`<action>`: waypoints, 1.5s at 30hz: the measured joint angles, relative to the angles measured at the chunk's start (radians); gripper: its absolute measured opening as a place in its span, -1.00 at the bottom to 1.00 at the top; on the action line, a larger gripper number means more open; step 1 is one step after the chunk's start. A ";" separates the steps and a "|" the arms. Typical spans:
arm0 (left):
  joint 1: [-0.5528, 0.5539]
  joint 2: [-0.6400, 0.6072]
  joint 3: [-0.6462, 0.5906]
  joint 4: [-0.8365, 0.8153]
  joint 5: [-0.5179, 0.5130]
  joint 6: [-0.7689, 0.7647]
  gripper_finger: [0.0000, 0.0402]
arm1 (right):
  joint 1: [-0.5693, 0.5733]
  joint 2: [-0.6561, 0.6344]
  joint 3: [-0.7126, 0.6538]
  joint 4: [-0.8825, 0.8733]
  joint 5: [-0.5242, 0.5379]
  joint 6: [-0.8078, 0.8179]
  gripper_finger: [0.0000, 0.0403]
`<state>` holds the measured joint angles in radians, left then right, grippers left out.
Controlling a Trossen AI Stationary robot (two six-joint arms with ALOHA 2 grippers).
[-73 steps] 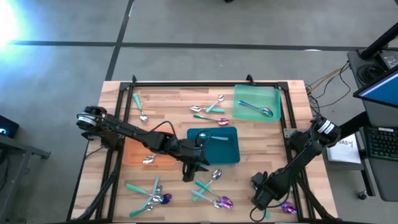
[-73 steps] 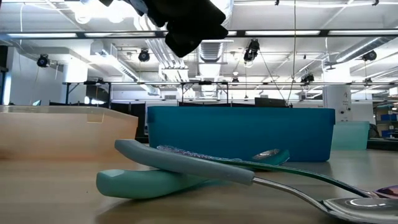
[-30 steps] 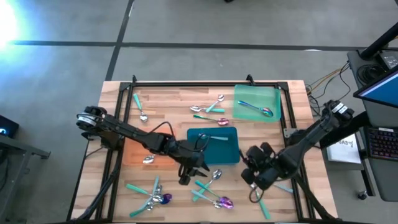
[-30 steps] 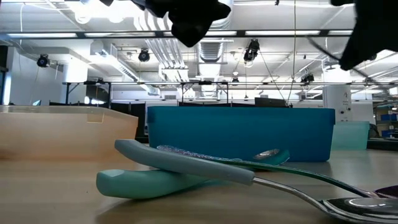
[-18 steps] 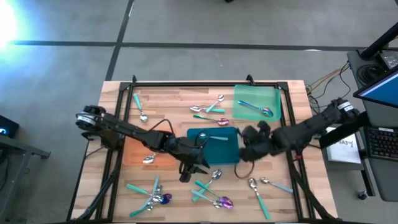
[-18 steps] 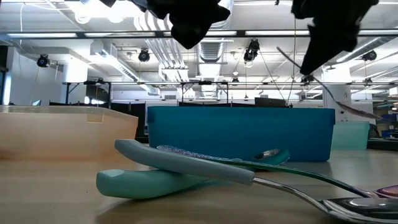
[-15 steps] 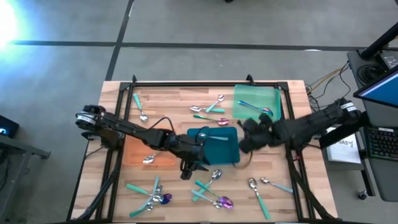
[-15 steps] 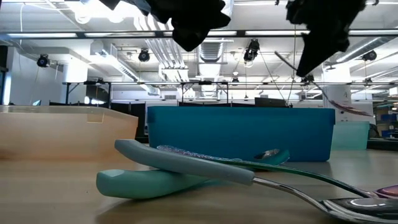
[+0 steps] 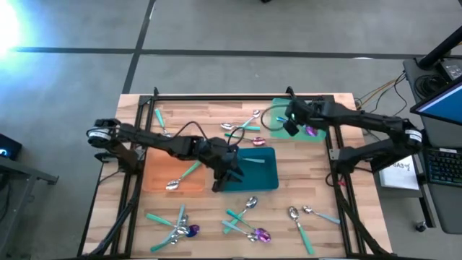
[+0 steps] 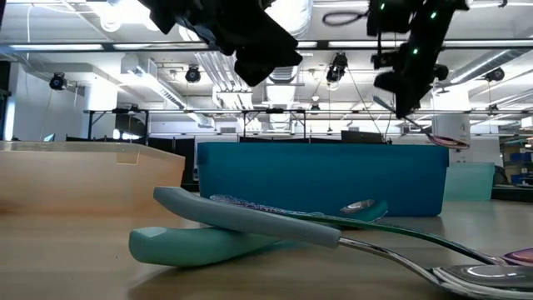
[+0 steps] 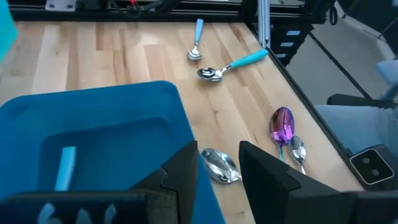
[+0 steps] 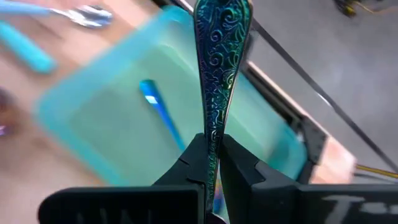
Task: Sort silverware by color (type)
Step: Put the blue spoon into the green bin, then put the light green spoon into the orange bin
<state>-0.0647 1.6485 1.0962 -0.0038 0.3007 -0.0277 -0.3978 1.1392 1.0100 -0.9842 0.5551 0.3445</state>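
A butcher-block table [image 9: 202, 119] carried three flat trays: an orange tray [image 9: 160, 173] at the left, a teal tray [image 9: 261, 173] in the middle and a green tray [image 9: 317, 114] at the far right corner. The left gripper [image 9: 225, 177] hung over the teal tray's near-left edge, its fingers [image 11: 264, 180] parted and holding nothing; a teal-handled piece [image 11: 64, 168] lay inside that tray. The right gripper [image 9: 292, 119] was raised over the green tray's left side, clamped on an iridescent engraved handle [image 12: 219, 68] that stood up between its fingers. A blue iridescent piece [image 12: 160, 113] lay in the green tray below it. Loose silverware was scattered across the wood: teal-handled spoons [image 9: 242, 128] to the left of the green tray, more along the near edge [image 9: 173, 225], and a purple spoon [image 11: 283, 124] beside the teal tray.
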 joint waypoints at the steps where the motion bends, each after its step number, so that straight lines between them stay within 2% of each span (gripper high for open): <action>1: 0.006 0.000 0.000 -0.001 0.004 0.003 -0.49 | -0.028 0.012 0.000 0.003 0.004 -0.021 -0.94; 6: 0.031 -0.001 -0.006 -0.007 0.009 0.010 -0.49 | -0.114 0.078 0.000 0.015 0.075 -0.107 -0.94; 16: 0.058 -0.011 -0.007 -0.024 0.029 0.008 -0.49 | -0.161 0.155 0.000 0.080 0.074 -0.174 -0.92; 27: 0.058 -0.012 -0.012 -0.031 0.032 0.000 -0.49 | -0.160 0.154 0.000 0.080 0.068 -0.170 -0.50; 30: 0.058 -0.012 -0.013 -0.033 0.032 -0.004 -0.49 | -0.149 0.146 0.000 0.071 -0.023 -0.138 -0.45; 35: 0.058 -0.014 -0.013 -0.046 0.057 -0.011 -0.49 | -0.095 0.139 -0.009 0.055 -0.397 -0.025 -0.48; 37: 0.058 -0.014 -0.013 -0.048 0.060 -0.011 -0.49 | -0.040 0.139 -0.023 0.044 -0.488 0.007 -0.51; 40: 0.058 -0.014 -0.013 -0.053 0.083 -0.010 -0.49 | 0.070 0.139 -0.034 0.017 -0.526 0.088 -0.55; 45: 0.057 -0.014 -0.013 -0.062 0.111 0.000 -0.49 | 0.283 0.139 -0.035 -0.038 -0.530 0.292 -0.60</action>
<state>-0.0077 1.6341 1.0832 -0.0654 0.4118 -0.0274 -0.1151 1.2785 0.9749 -1.0220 0.0255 0.6364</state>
